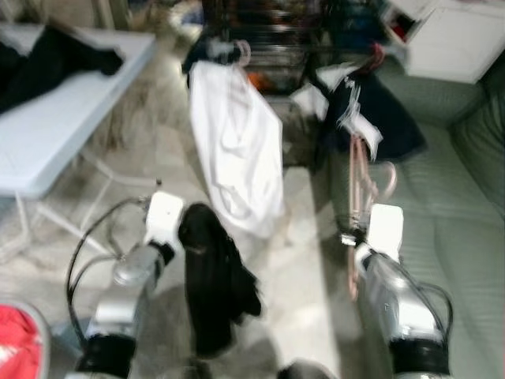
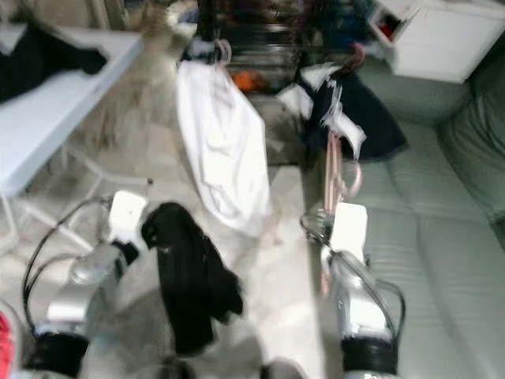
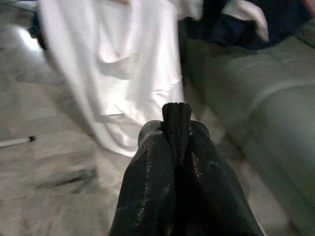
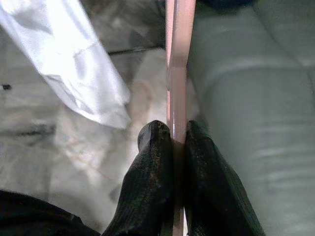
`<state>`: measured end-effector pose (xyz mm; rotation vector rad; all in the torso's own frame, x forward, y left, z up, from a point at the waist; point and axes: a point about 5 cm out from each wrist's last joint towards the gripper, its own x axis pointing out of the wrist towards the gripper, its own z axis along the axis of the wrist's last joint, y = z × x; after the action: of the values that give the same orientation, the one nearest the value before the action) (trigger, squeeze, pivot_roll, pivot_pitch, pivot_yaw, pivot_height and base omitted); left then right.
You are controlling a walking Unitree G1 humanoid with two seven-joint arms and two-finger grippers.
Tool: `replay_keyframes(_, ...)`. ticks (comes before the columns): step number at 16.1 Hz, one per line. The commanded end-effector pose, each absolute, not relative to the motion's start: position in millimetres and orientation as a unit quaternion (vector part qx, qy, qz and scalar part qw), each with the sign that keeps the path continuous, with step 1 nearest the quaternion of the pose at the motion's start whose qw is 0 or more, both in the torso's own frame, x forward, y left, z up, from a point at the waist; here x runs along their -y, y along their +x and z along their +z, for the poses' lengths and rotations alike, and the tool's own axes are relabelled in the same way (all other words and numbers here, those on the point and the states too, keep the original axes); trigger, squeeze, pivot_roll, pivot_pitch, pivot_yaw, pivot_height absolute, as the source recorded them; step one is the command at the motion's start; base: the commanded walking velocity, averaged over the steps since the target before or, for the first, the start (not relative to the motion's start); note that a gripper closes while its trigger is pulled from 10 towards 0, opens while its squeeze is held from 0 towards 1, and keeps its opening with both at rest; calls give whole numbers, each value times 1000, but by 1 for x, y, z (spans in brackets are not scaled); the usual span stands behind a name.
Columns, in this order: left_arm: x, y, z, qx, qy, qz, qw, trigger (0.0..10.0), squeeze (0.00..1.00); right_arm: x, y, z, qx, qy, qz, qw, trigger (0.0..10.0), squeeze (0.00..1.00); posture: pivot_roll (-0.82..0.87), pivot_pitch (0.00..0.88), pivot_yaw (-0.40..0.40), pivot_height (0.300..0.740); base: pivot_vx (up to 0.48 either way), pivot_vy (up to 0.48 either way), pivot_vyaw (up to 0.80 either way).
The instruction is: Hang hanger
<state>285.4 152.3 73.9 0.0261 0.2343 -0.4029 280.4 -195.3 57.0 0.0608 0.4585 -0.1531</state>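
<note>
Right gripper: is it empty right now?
No, the right gripper has its fingers shut on the pink hanger.

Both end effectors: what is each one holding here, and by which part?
The right end effector is shut on the pink hanger, gripping its flat bar low down. The left end effector pinches a fold of the black garment, which dangles below it.

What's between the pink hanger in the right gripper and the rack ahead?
The right gripper holds the pink hanger upright near the rack. A dark garment already hanging there sits right above it, crowding that end; the white garment hangs further left.
</note>
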Motion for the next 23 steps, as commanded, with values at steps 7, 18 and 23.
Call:
replay_keyframes(7,-146,289,80,-105,11,-214,971,10000,0,201,279,57,-230,34,-80,969,10000,0,-44,85,-23,740,0,480,-800)
replay_keyframes(18,-137,288,82,-92,21,-229,969,10000,0,203,275,55,-234,46,-96,966,10000,0,-41,81,-20,740,0,382,-545)
replay_keyframes(23,-133,293,90,-65,36,-242,967,10000,0,195,278,56,-221,-4,-75,972,10000,0,-43,73,-20,740,0,0,0)
